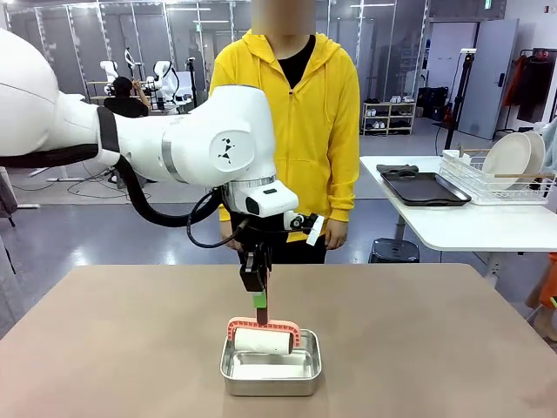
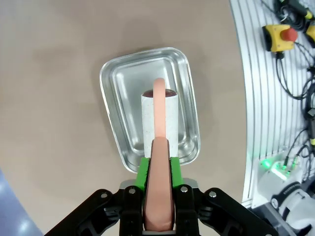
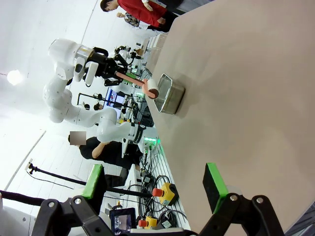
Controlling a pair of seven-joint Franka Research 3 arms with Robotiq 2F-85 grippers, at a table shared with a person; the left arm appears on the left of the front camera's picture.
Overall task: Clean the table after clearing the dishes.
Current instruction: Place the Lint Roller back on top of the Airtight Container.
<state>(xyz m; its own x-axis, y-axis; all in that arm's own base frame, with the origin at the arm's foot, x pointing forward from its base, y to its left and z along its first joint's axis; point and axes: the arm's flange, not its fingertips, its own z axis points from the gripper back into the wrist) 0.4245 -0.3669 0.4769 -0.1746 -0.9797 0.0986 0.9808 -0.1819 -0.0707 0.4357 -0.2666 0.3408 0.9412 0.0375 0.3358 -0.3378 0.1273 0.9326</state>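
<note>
Both claws you ran differed: the left gripper point(image 2: 158, 184) clamped the lint roller's point(image 1: 263, 338) handle above the steel pan point(image 1: 271, 373) on the table point(image 1: 435, 348), hiding its grip, while the right gripper point(image 3: 155, 189) stood apart.

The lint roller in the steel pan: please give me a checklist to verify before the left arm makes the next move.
1. Grip: left gripper is shut on the pink handle of the lint roller. Ok.
2. Roller position: its white roll sits over the inside of the steel pan; whether it touches the pan floor, cannot tell.
3. Dishes cleared: plates stand in the wire rack and a dark tray lies on the white side table. Ok.
4. Table free around the pan for rolling. Ok.
5. Person stands at the far side, hands off the table. Ok.
6. Right gripper open, apart from the pan. Ok.
</note>
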